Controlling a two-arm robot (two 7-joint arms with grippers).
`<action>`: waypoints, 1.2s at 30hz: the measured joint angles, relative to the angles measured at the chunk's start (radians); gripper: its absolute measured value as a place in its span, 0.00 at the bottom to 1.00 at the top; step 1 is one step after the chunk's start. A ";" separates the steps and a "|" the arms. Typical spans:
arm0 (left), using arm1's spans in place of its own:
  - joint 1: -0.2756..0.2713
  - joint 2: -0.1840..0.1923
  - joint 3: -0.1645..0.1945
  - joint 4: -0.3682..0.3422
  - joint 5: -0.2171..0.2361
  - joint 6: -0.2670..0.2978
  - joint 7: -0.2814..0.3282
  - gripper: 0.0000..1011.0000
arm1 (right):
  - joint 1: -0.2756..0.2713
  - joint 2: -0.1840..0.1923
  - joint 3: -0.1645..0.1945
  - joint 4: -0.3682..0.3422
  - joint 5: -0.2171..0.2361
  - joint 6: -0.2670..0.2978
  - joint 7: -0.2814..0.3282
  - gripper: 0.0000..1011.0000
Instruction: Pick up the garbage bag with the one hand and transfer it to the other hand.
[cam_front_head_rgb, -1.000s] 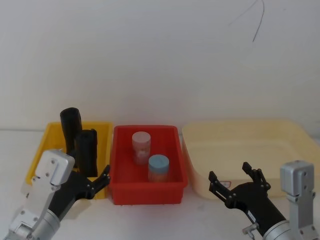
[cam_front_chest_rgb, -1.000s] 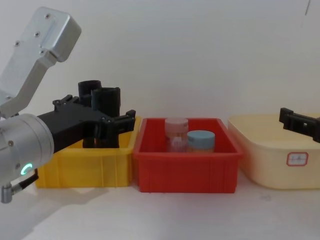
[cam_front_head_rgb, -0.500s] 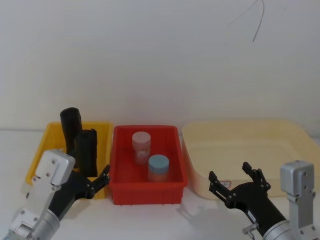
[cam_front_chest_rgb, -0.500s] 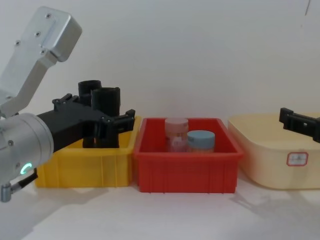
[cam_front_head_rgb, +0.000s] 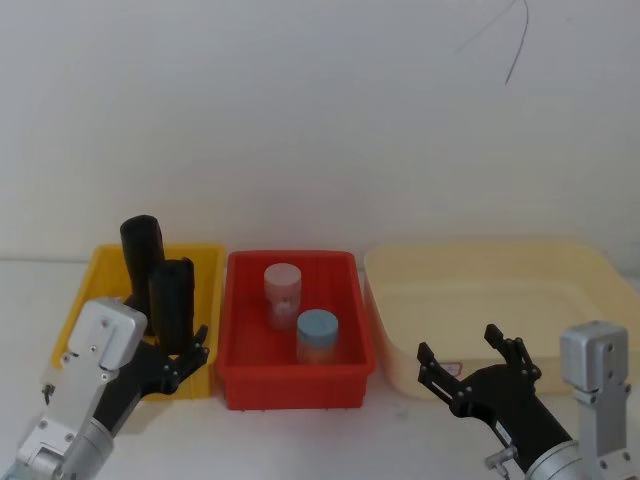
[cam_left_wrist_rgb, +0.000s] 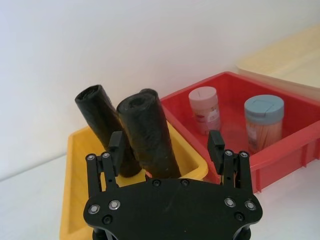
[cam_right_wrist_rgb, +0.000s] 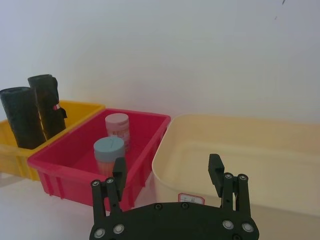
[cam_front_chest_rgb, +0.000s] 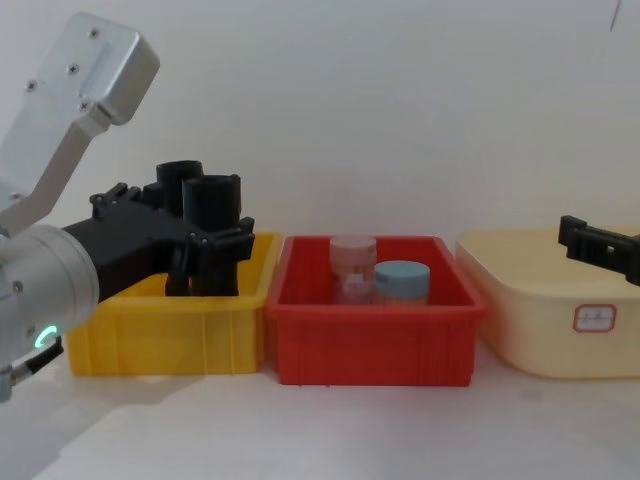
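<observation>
The garbage bag (cam_front_head_rgb: 172, 300) is a wrinkled, matte black roll, tightly wound and straight, standing nearly upright in the yellow bin (cam_front_head_rgb: 88, 300) towards its front right part, its open-looking top well above the bin's rim. The one hand (cam_left_wrist_rgb: 166, 142), a black gripper on a thick silver arm, hangs at the yellow bin's front edge with fingers spread wide, pointed at the bag but not closed on it. The other hand (cam_right_wrist_rgb: 167, 161), also black and spread open, sits well off to the yellow bin's right.
</observation>
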 joint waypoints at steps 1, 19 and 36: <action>0.000 -0.002 -0.001 0.003 0.000 0.000 0.001 0.99 | 0.000 0.000 0.000 0.000 0.000 0.000 0.000 0.99; -0.044 -0.068 -0.023 0.115 -0.030 -0.017 -0.018 0.99 | 0.000 0.000 0.000 0.000 0.000 0.000 0.000 0.99; -0.111 -0.130 -0.032 0.227 -0.038 -0.056 -0.040 0.99 | 0.000 0.000 0.000 0.000 0.000 0.000 0.000 0.99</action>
